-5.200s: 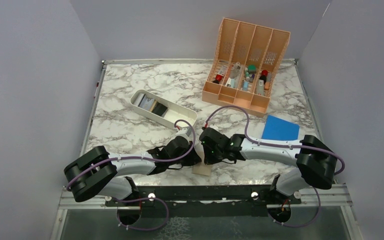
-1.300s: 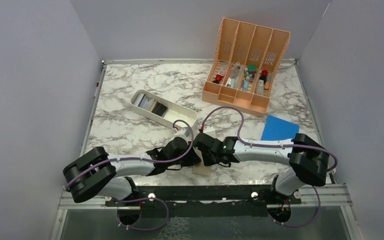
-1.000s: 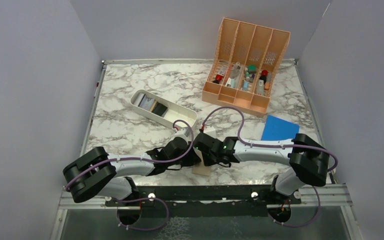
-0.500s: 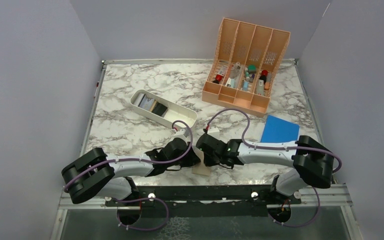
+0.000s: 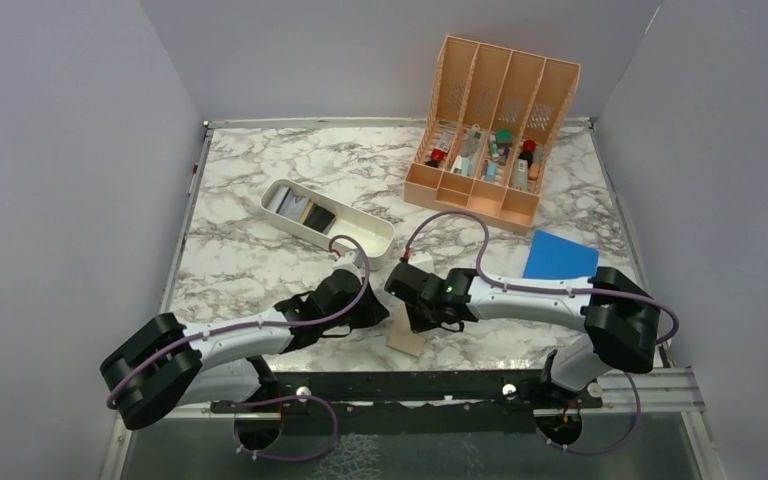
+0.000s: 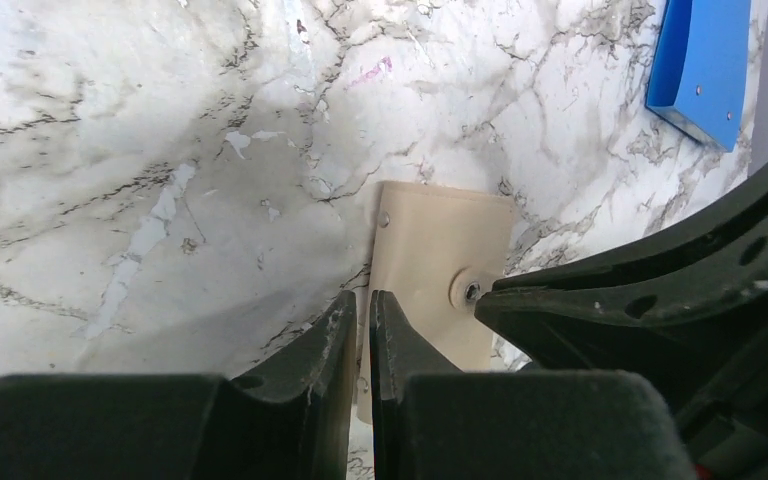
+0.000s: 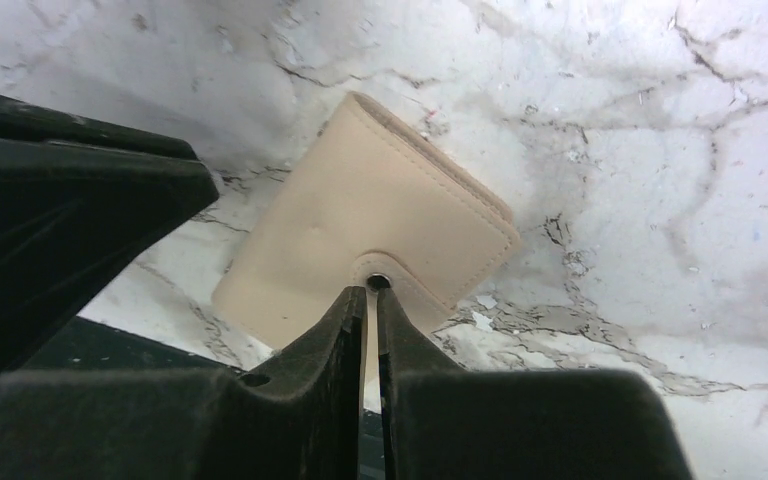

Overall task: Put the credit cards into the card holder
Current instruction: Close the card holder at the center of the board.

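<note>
Here the right hand (image 7: 371, 292) has its closed fingertips at the card holder's snap.

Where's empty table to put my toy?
Bare table lies left of the tray, out to the left edge, and behind it to the far edge. A smaller gap sits between tray and organizer. It is crowded up front, where the left gripper and right gripper meet at the card holder.

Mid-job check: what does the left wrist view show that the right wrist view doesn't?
Only left wrist: the blue rectangle at top right. Only right wrist: the stitched fold edge of the card holder and a dark strip beyond the marble table. Both: the closed holder with its snap, and marble around it.
</note>
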You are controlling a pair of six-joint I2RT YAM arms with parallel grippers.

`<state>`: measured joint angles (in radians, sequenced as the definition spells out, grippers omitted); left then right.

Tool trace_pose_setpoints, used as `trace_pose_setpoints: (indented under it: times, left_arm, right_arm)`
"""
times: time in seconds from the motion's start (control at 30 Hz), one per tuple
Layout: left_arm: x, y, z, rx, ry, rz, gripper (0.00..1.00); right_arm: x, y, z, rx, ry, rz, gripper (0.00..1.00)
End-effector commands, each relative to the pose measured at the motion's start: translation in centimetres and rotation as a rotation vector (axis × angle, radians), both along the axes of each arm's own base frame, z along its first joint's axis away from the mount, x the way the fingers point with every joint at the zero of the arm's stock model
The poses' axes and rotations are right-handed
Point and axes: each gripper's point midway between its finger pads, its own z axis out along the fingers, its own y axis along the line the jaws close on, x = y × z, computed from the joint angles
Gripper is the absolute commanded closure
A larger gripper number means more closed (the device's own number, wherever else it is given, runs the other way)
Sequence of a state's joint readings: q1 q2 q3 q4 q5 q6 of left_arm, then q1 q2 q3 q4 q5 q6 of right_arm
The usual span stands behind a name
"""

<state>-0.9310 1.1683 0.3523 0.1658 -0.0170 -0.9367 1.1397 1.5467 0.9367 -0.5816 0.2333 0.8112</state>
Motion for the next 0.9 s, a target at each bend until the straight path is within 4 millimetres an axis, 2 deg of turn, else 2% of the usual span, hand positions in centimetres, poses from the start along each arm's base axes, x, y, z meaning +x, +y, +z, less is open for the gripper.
trace_pose_setpoints:
  times: [0.0, 0.4, 0.87]
  left_arm:
    - [0.3, 0.9, 0.4, 0.023, -0.026, 0.005, 0.86]
    - [-0.1, 0.4, -0.1, 0.001, -0.013, -0.021, 0.85]
    - [-1.2, -1.9, 0.1, -0.073, 0.027, -0.110, 0.83]
  right_arm:
    - [0.2, 0.7, 1.2, -0.005, -0.009, 0.031, 0.86]
    - [0.4, 1.0, 0.8, -0.008, -0.013, 0.032, 0.86]
    - [1.4, 1.2, 0.6, 0.055, 0.028, 0.034, 0.81]
